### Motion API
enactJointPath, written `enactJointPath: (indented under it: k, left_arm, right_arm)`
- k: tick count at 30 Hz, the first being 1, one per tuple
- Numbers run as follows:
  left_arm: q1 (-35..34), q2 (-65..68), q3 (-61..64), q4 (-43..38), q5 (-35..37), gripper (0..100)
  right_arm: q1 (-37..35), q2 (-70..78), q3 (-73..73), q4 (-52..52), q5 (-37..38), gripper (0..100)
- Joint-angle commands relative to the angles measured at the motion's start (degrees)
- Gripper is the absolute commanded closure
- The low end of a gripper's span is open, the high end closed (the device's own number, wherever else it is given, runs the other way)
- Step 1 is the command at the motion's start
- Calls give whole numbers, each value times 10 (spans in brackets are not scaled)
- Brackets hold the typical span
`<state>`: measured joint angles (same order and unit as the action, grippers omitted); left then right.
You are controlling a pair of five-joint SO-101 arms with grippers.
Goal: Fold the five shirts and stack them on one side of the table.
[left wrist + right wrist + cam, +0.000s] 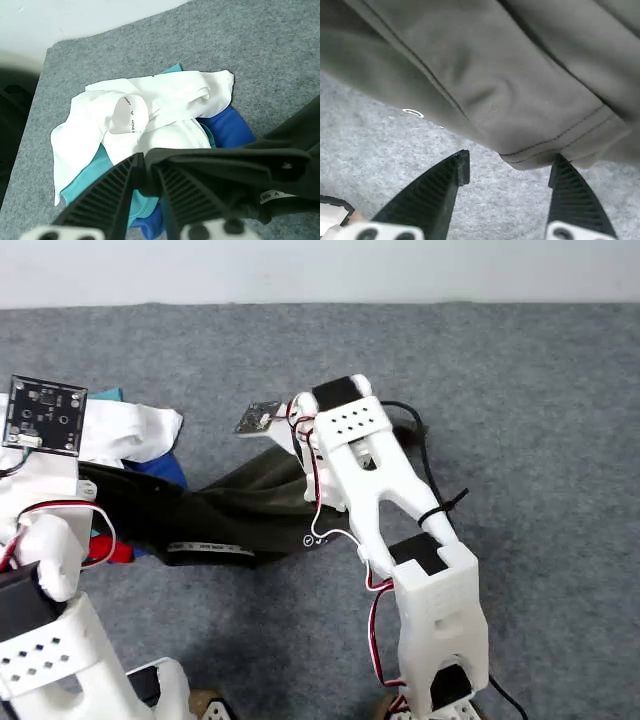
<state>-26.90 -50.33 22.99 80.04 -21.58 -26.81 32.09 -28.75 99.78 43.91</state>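
Observation:
A dark olive shirt (235, 505) lies stretched across the grey table between the two arms. My left gripper (150, 167) is shut on one end of it, which hangs bunched from the jaws. Just beyond that sits a heap of a white shirt (155, 107), a teal shirt (97, 167) and a blue shirt (230, 131). My right gripper (512, 170) is open, low over the table at the dark shirt's stitched hem (555, 145), with nothing between its fingers (442, 187). A bit of red cloth (117, 552) shows beside the left arm.
The shirt heap (130, 432) fills the table's back left. Grey table surface (540, 410) stretches to the right of the right arm (400, 500). A black cable (432, 485) loops beside that arm. The table's far edge meets a white wall.

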Motion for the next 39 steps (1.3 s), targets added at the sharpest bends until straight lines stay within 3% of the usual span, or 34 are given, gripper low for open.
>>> enactJointPath:
  k: [1, 10, 15, 26, 39]
  left_arm:
    - [-1, -2, -2, -17, -3, 985]
    - [-3, -4, -2, -15, -4, 985]
    - [-3, -4, -2, -15, -4, 985]
    - [-1, -4, -2, -16, -4, 985]
    - [0, -4, -9, -33, -4, 985]
  right_arm:
    - [1, 7, -4, -27, 7, 735]
    - [40, 65, -4, -135, 8, 745]
    - [60, 66, -5, -173, 12, 879]
    - [70, -8, -5, -156, 27, 991]
    - [71, -201, -5, -109, 25, 989]
